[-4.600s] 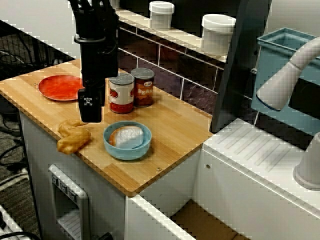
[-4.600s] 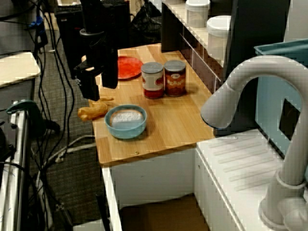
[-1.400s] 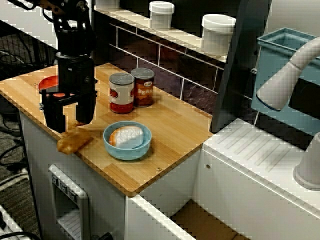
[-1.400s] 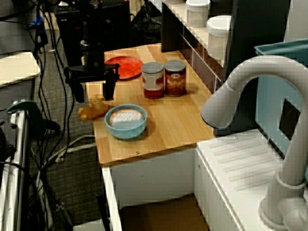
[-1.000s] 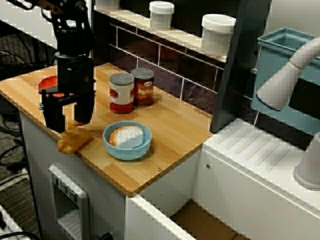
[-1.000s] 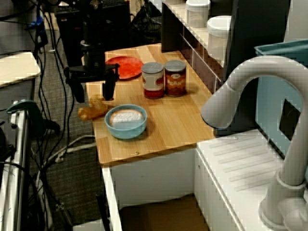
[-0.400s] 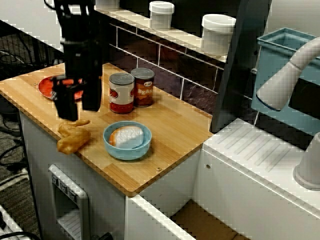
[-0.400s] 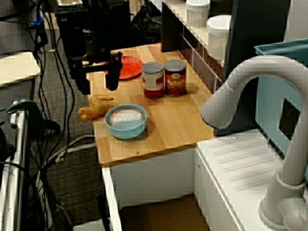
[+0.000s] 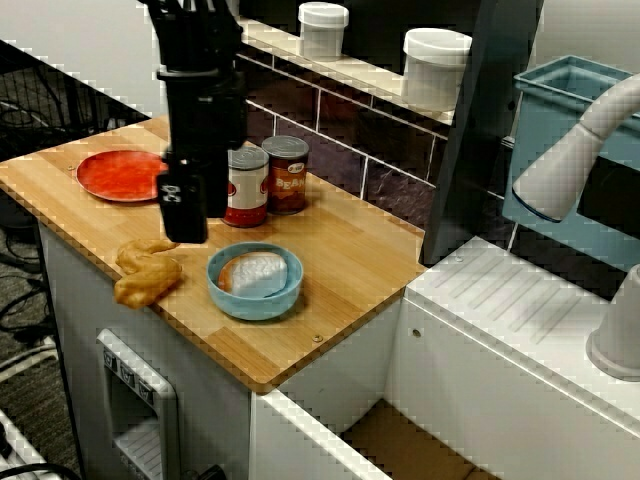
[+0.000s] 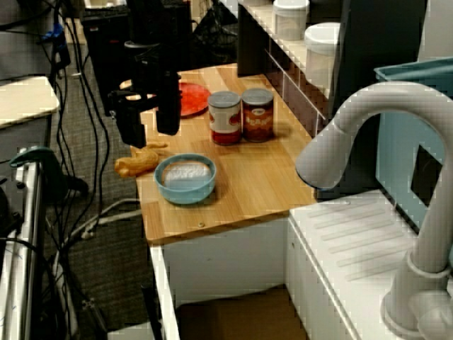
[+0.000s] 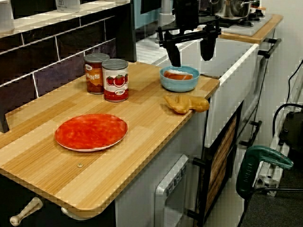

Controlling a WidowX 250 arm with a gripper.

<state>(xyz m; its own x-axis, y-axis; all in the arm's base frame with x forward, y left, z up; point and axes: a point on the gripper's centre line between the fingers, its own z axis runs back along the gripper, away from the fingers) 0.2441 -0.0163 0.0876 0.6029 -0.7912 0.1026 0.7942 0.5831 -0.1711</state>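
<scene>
The worktop (image 9: 350,250) is smooth pale wood, the tool (image 11: 191,55) matt black, the bowl (image 9: 252,302) glossy blue, and the cans (image 11: 115,81) metal with paper labels.

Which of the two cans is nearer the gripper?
The tomato-picture can, on the side of the gripper; the other can stands beyond it, closer to the tiled wall.

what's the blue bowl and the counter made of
Blue bowl: probably plastic, matte, one even colour, thick rounded rim. Counter: wood or wood-look laminate, pale strips with grain lines, a light satin sheen.
</scene>
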